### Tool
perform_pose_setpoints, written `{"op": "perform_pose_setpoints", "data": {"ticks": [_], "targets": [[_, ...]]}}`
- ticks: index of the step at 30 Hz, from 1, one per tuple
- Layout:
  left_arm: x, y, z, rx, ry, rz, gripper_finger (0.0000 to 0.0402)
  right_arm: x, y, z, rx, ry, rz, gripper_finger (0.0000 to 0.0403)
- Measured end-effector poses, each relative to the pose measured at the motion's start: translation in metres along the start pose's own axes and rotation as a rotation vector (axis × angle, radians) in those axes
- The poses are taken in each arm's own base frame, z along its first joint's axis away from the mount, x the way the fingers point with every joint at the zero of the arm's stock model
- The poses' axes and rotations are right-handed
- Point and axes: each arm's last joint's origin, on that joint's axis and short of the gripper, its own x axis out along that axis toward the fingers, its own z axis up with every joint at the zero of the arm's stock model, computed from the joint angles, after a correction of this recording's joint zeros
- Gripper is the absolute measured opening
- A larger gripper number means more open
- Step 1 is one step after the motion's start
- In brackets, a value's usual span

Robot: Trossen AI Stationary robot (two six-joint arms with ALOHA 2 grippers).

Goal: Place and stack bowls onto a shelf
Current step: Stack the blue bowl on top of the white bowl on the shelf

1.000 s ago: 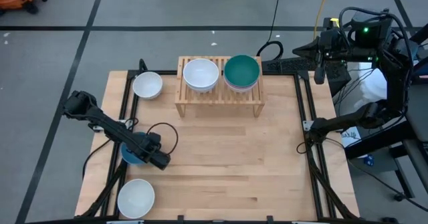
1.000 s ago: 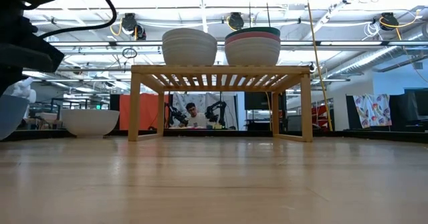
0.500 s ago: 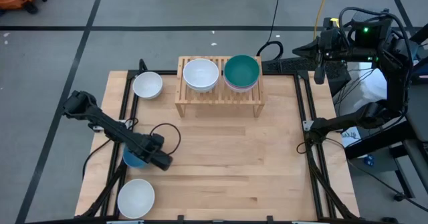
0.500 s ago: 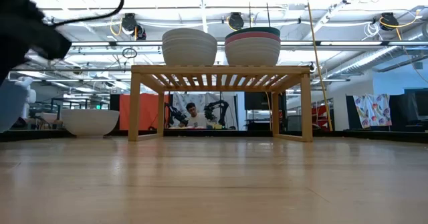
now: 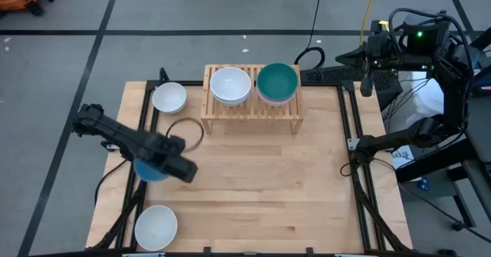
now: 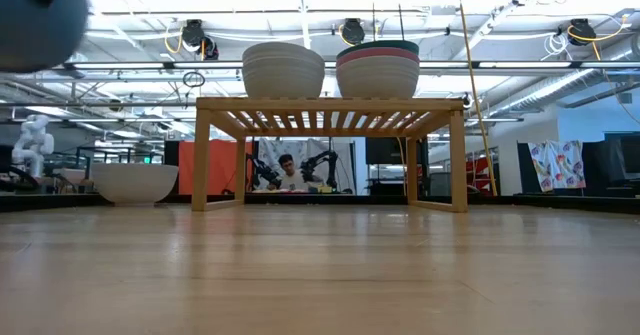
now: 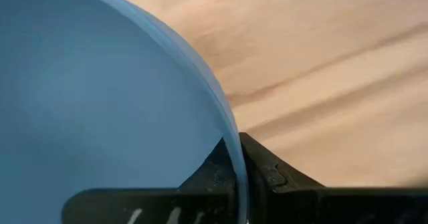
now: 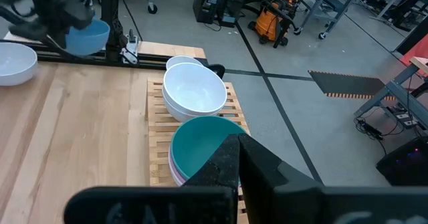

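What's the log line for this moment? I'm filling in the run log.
left gripper: shut on blue bowl, lifted off table | right gripper: parked, shut | shelf: two stacks

The table is pale, smooth planked wood with visible grain. The shelf is light slatted wood. The blue bowl looks smooth and matt; the white bowls show a slight gloss.
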Motion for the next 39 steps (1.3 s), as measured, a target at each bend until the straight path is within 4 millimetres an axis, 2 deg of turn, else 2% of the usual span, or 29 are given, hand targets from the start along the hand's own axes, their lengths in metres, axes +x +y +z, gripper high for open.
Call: {"op": "perform_pose_setpoints", "data": {"ticks": [6,17,20,25,29,39], "targets": [[-0.043,-0.005,0.033,0.059,-0.114,-0.163,0.0005,0.0,0.0,0.0,-0.021,0.002,0.001,0.0],[-0.067,-0.019,0.113,0.203,-0.263,-0.168,0.0005,0.0,0.001,-0.002,-0.046,0.024,0.012,0.0],[-0.081,-0.024,0.131,0.261,-0.311,-0.193,0.0005,0.0,0.001,-0.003,-0.045,0.027,0.013,0.0],[-0.11,-0.03,0.149,0.365,-0.424,-0.256,0.0005,0.0,0.002,-0.005,-0.038,0.049,0.024,0.0],[-0.128,-0.027,0.156,0.492,-0.524,-0.257,0.0005,0.0,0.003,-0.006,-0.035,0.059,0.029,0.0],[-0.134,-0.016,0.178,0.822,-0.626,-0.149,0.0005,0.0,0.003,-0.006,-0.035,0.06,0.029,0.0]]}}
